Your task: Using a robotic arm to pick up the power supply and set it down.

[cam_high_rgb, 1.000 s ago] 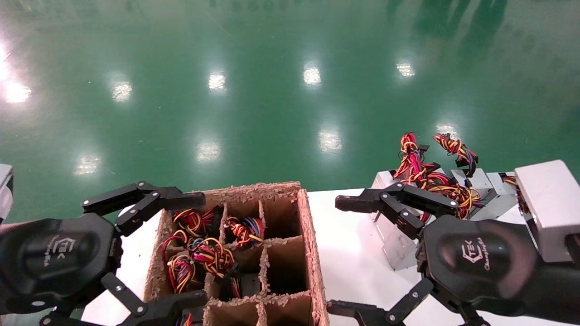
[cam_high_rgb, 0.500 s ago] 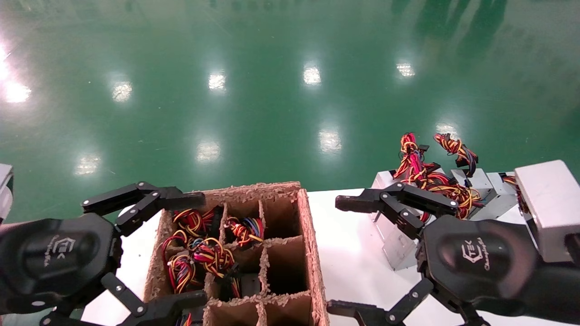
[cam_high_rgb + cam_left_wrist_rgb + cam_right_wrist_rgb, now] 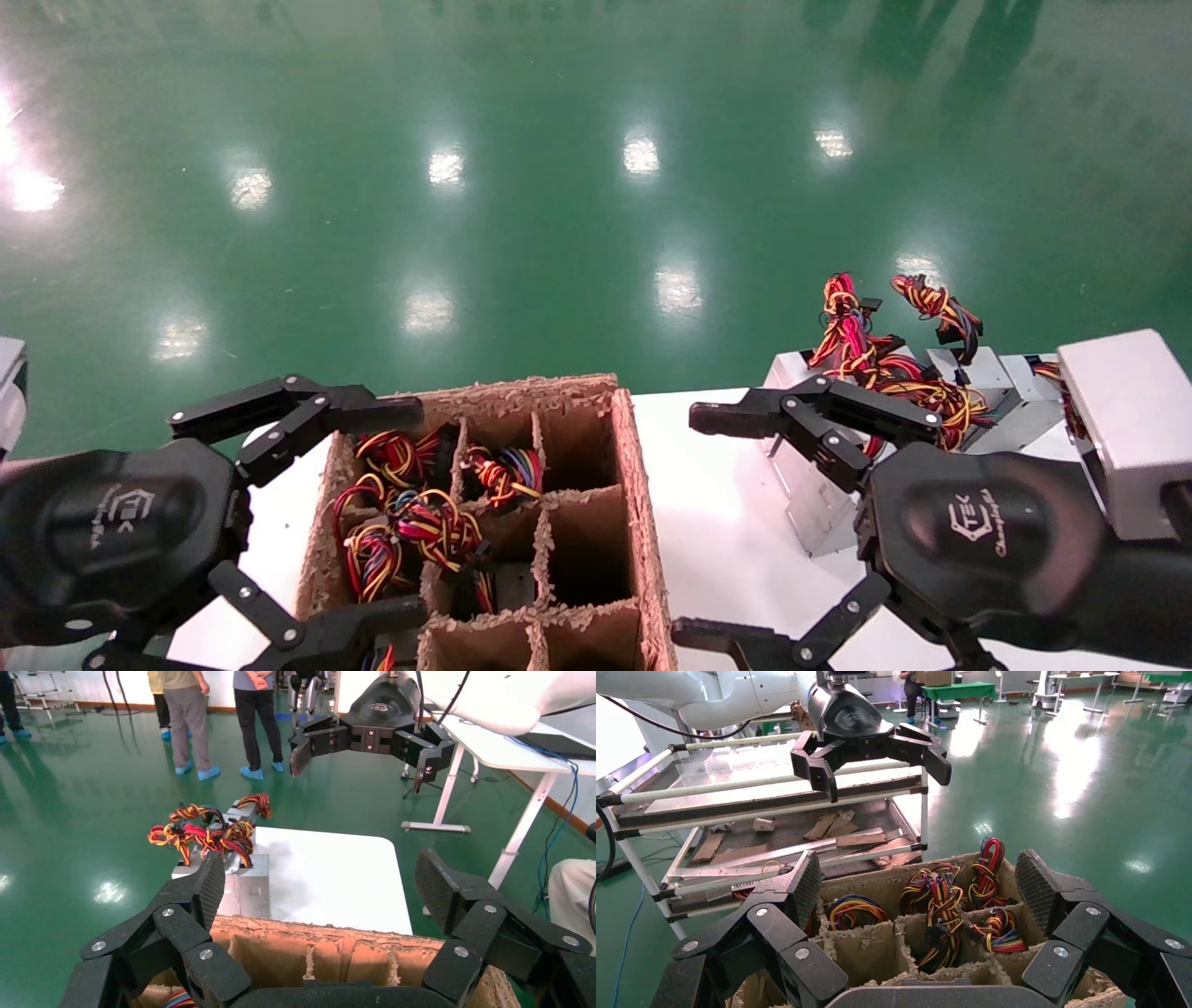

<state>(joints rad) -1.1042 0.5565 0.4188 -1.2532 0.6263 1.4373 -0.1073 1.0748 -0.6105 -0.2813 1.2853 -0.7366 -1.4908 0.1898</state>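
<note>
While both grippers, left [image 3: 358,508] and right [image 3: 712,527], read "TEK", their fingers stand spread.

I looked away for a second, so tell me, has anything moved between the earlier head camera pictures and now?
Nothing visibly changed. The left gripper hangs open over the divided cardboard box, the right gripper open over the white table, and the power supplies lie untouched at the table's far right.
</note>
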